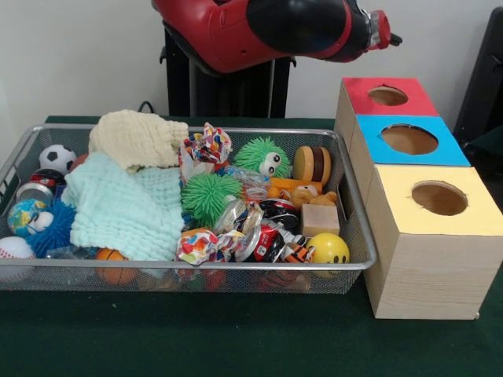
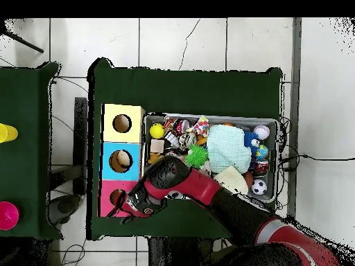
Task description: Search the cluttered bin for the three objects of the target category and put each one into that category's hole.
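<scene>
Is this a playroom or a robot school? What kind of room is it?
Probably a robot testing lab, not a playroom. A red robot arm reaches over a green-covered table. On it sit a wire bin crammed with toys and three wooden boxes with colored tops and holes, set up like a sorting test.

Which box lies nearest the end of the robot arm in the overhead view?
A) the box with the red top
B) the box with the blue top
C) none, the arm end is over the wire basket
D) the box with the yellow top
A: in the overhead view the arm's end lies over the red-topped box, past the blue-topped box and yellow-topped box, outside the wire basket.
</scene>
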